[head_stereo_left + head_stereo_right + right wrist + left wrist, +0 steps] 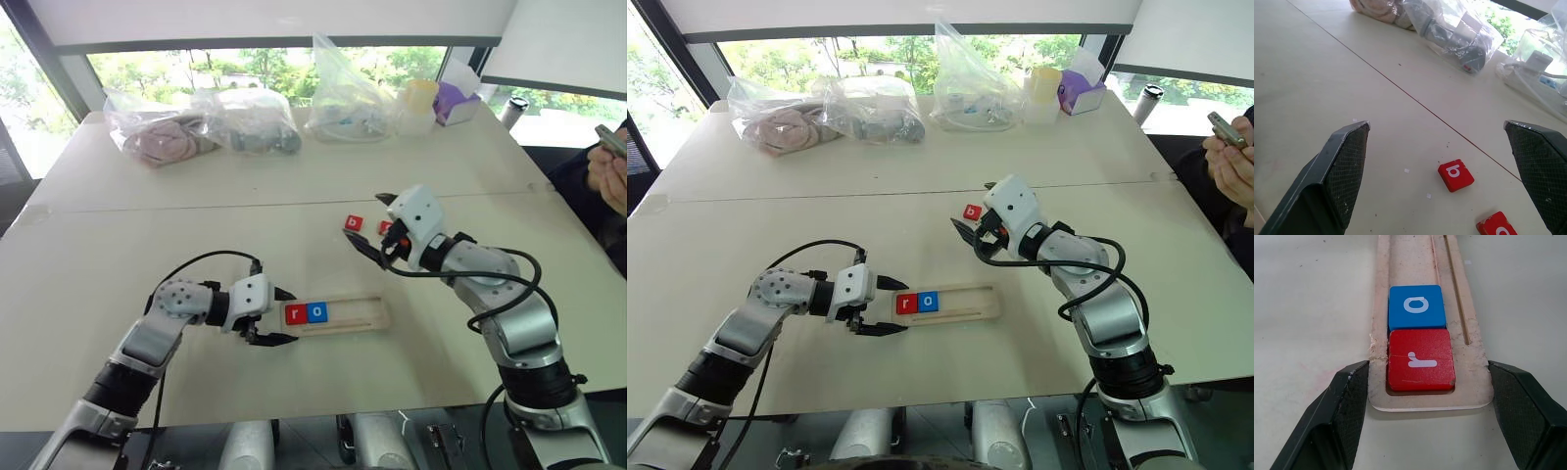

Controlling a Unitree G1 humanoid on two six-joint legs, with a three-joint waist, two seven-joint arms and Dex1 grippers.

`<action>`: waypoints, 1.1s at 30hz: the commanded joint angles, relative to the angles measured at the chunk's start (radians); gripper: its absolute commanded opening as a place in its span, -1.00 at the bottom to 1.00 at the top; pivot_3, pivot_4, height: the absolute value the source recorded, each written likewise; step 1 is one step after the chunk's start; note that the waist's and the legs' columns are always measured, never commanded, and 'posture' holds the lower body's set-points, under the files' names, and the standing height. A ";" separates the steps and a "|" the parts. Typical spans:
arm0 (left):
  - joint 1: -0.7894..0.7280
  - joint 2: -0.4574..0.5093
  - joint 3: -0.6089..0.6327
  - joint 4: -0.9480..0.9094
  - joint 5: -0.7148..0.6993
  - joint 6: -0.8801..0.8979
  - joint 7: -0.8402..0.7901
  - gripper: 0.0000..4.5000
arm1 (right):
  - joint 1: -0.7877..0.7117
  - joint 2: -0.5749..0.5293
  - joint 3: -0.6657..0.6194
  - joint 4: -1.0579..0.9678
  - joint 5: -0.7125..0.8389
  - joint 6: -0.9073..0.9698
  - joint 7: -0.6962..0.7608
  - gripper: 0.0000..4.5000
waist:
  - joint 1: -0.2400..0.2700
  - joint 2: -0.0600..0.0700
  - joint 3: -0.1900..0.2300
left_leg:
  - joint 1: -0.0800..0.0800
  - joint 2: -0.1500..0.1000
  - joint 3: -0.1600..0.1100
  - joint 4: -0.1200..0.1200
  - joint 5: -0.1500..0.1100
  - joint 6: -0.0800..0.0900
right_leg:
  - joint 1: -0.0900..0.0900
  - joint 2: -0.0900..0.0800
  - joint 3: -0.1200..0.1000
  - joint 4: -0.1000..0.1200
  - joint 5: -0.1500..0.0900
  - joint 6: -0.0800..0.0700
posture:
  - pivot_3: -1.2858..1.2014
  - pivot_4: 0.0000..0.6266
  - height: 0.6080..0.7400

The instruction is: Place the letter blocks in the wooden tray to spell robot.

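Note:
The wooden tray [355,316] lies flat on the table in front of me. At its left end sit a red block with "r" [1420,360] and, touching it, a blue block with "o" [1416,306]. My left gripper [288,316] is open at that end, one finger [1337,411] to each side and the tray between them. Farther back on the table lie a red "b" block [1455,175] and another red block [1497,226], its letter cut off. My right gripper [370,220] hovers open above these two, holding nothing.
Clear plastic bags [250,122] of items, a lidded cup [418,106] and a purple box [457,102] line the table's far edge. A person's hands with a phone [1227,147] are at the right side. The tray's right part [367,313] holds no blocks.

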 commanded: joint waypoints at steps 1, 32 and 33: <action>0.030 0.015 -0.047 0.039 0.033 0.027 0.002 0.41 | -0.011 0.008 -0.006 -0.033 0.005 -0.014 -0.003 1.00 | 0.000 0.000 0.000 | 0.000 0.000 0.000 0.000 0.000 0.000 | 0.000 0.000 0.000 0.000 0.000 0.000 | 0.03 -0.52 1.00; 0.294 0.317 0.332 -0.114 -0.230 0.115 0.041 0.99 | -0.122 0.047 0.077 0.098 -0.041 0.013 0.009 1.00 | -0.056 0.001 0.001 | 0.007 0.011 -0.002 -0.018 0.000 0.000 | -0.009 0.015 0.003 0.003 -0.003 -0.015 | 0.03 -0.52 1.00; 0.299 0.301 0.363 -0.150 -0.268 0.153 0.069 0.99 | -0.139 0.053 0.088 0.112 -0.050 0.034 0.001 1.00 | -0.055 0.001 0.001 | 0.006 0.011 -0.002 -0.018 0.000 0.000 | -0.010 0.016 0.003 0.003 -0.003 -0.015 | 0.03 -0.52 1.00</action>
